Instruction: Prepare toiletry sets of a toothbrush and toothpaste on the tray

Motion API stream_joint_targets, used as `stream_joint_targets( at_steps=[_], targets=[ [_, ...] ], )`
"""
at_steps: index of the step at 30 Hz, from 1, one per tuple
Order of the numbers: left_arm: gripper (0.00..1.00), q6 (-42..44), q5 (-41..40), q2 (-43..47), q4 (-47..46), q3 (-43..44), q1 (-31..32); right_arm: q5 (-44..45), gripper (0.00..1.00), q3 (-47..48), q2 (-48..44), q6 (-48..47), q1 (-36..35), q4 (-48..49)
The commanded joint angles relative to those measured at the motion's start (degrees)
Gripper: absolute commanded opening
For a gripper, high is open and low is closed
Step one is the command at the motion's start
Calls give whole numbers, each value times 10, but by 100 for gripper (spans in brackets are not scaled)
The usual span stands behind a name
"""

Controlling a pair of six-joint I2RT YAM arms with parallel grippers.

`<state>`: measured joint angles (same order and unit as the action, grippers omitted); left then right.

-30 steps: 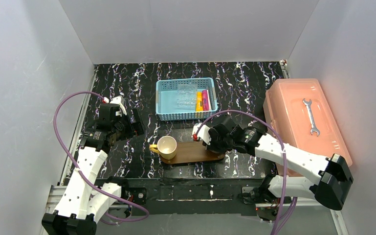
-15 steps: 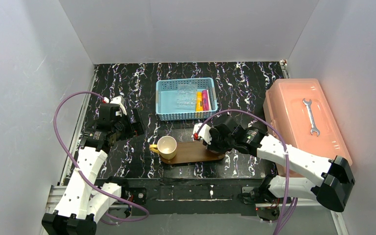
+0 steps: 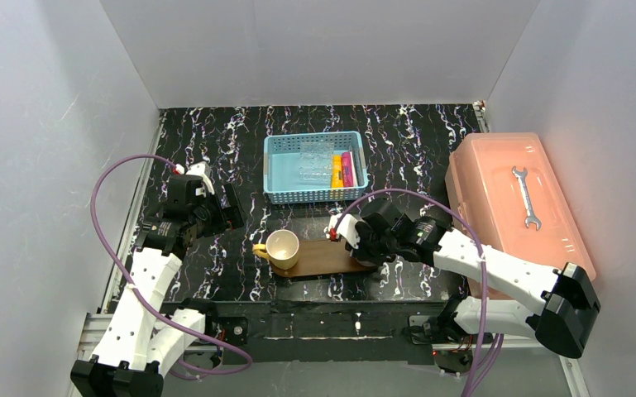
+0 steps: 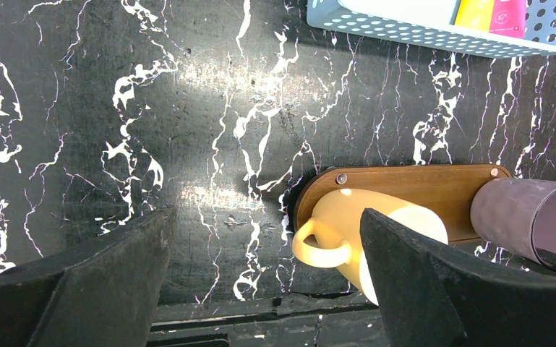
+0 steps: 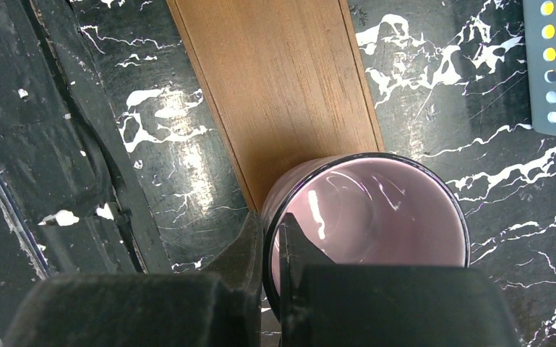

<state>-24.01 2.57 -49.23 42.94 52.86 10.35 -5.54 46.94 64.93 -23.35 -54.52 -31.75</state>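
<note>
1. Step in hand. The right end effector [image 5: 271, 238] is clenched on the wall of a mauve cup [image 5: 376, 217], one finger inside the rim and one outside. It holds the cup over the right-hand end of the tray [image 3: 331, 258] at lower centre of the overhead view. The step appears to be setting a second holder on the tray. Whether the cup's base already touches the wood cannot be told.
2. Tray contents. A yellow cup [image 3: 283, 248] stands upright on the tray's left-hand end, its handle pointing towards the left of the frame. The wood between the two cups is bare.
3. Left end effector [image 4: 266, 215]. It is released, with its jaws wide and nothing between them. It hangs above the marbled tabletop [image 4: 79, 108], to the left of the tray.
4. Task things. The yellow toothpaste tube [image 3: 337, 170] and the magenta toothpaste tube [image 3: 346, 168] lie side by side against the right wall of the blue basket [image 3: 274, 165], at upper centre. The pale translucent shapes beside them are probably the toothbrushes [image 3: 314, 168], but they are too faint to count.
5. Progress. No brush or tube is on the tray, so no set is yet made up.
6. Next move. The mauve cup should be lowered until it sits flat and upright on the wood, inside the tray's rounded end. The fingers should then part and lift straight up, so that the inner finger does not drag the rim and tip the cup. The basket's contents would follow.
</note>
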Motion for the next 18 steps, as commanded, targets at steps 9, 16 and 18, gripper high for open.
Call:
stream_joint_targets(
  at_steps=[9, 16, 18],
  targets=[
    [98, 4, 4, 9, 12, -2, 1, 13, 18, -9, -31, 16, -2, 39],
    [98, 4, 3, 9, 12, -2, 1, 10, 20, -11, -23, 24, -2, 51],
    [98, 4, 3, 10, 12, -2, 1, 8, 21, -10, -20, 24, -2, 51]
  ],
)
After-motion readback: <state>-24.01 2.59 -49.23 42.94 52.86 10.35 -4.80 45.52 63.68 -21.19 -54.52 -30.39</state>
